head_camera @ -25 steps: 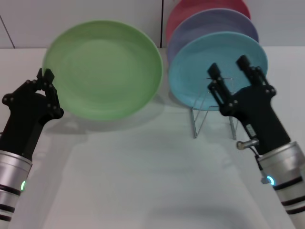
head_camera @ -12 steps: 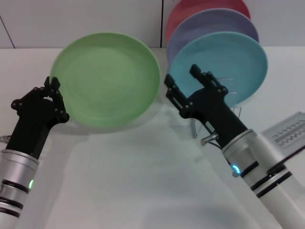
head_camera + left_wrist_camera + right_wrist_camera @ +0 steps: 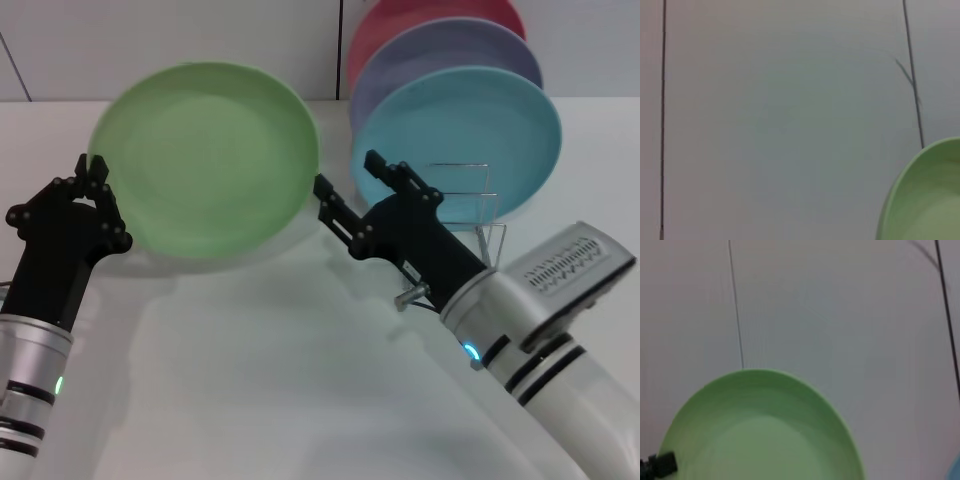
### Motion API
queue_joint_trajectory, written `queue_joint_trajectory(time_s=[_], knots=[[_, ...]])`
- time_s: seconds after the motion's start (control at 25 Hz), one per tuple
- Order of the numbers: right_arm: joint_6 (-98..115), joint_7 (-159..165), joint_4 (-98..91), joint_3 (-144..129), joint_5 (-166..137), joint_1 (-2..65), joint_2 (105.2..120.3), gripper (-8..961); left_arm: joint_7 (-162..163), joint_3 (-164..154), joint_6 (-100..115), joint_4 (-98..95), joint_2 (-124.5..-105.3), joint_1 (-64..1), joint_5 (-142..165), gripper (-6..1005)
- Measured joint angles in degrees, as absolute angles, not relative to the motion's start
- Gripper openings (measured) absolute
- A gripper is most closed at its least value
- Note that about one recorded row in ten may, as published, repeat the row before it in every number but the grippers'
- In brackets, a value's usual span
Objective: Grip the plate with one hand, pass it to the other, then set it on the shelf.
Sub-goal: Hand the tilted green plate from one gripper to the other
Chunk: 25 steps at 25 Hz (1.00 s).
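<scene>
The light green plate (image 3: 205,160) is held up off the table, tilted on edge and facing me. My left gripper (image 3: 97,170) is shut on its left rim. My right gripper (image 3: 347,173) is open, its fingers spread just off the plate's right rim, and I cannot tell whether the nearer finger touches the rim. The wire shelf (image 3: 462,205) stands behind the right gripper. The plate also shows in the left wrist view (image 3: 927,200) and in the right wrist view (image 3: 760,430), where a bit of the left gripper (image 3: 660,465) shows at its far rim.
A turquoise-blue plate (image 3: 490,120), a lavender plate (image 3: 450,50) and a red plate (image 3: 400,20) stand upright in the shelf at the back right. The white table (image 3: 280,380) lies below both arms. A grey panelled wall is behind.
My right arm has swung left from in front of the shelf to the green plate's right rim, fingers open. The left gripper has shifted the plate slightly left and tilted it.
</scene>
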<state>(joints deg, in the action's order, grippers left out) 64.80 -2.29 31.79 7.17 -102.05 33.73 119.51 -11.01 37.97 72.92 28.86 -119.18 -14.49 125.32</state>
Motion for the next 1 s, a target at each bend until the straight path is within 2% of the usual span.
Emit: queue_joint_trajectory(time_s=[0.88, 1.0], knots=[[58.27, -2.29, 32.28, 12.09, -106.36, 36.08, 119.53, 680, -15.11, 36.35, 76.10, 29.69, -119.18, -12.25, 124.53, 36], [58.22, -2.30, 32.28, 12.12, -106.35, 36.44, 119.53, 627, -15.76, 36.15, 76.18, 29.71, -119.18, -12.23, 124.34, 36]])
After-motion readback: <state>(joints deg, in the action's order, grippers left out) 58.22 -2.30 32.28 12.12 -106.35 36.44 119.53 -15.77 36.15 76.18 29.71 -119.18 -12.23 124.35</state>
